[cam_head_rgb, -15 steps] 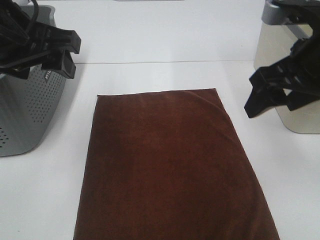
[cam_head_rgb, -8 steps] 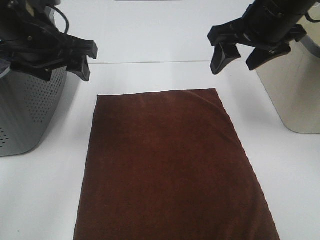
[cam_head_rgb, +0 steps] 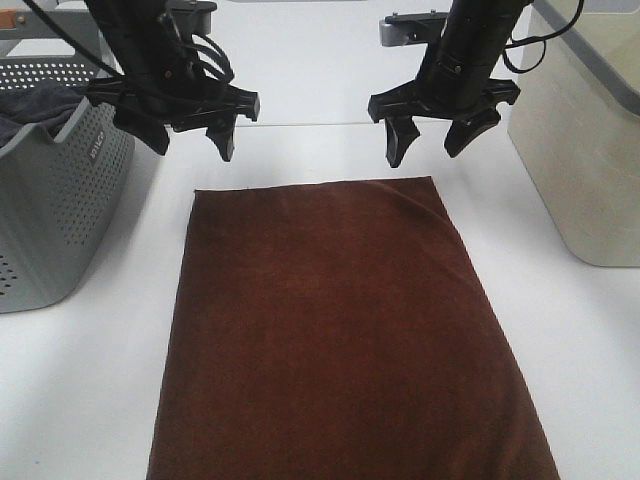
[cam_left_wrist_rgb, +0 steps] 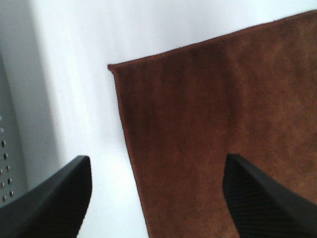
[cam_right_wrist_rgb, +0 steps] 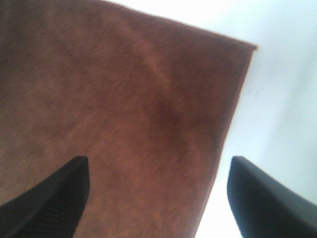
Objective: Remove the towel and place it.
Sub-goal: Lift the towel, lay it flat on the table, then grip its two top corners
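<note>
Though illegible, white lettering (cam_head_rgb: 97,148) on grey basket (cam_head_rgb: 50,225) beside flat towel (cam_head_rgb: 330,330).

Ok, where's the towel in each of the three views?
Exterior high: the towel lies flat mid-table, cut off at the bottom edge.
Left wrist: the towel covers much of the frame, far-left corner showing.
Right wrist: it fills most of the frame, far-right corner showing.
Shared landmark: its far hem against the white table.
</note>
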### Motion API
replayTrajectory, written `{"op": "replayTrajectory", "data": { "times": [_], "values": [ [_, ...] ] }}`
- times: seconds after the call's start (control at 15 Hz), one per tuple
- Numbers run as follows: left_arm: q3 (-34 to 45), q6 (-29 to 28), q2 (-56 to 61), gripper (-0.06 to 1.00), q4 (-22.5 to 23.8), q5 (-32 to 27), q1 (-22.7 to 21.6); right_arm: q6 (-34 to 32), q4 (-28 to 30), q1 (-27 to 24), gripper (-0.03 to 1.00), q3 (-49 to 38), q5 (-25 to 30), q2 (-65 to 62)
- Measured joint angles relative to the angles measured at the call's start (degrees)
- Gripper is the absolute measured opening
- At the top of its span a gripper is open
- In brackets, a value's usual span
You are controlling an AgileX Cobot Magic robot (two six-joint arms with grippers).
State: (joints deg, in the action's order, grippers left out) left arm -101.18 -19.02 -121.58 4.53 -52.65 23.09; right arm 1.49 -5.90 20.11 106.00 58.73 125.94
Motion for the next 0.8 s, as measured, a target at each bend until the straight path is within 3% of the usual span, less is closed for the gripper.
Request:
{"op": "replayTrajectory", "data": {
  "times": [0.27,0.8],
  "values": [
    [-10.1,0.9,-7.4,0.7,0.0,-5.0,0.0,0.4,0.4,-3.0,0.73,10.9,2.3,10.1],
    [-10.7,3.2,-7.7,0.7,0.1,-5.7,0.0,1.1,2.7,-3.4,0.7,16.0,0.3,19.3]
  ]
}}
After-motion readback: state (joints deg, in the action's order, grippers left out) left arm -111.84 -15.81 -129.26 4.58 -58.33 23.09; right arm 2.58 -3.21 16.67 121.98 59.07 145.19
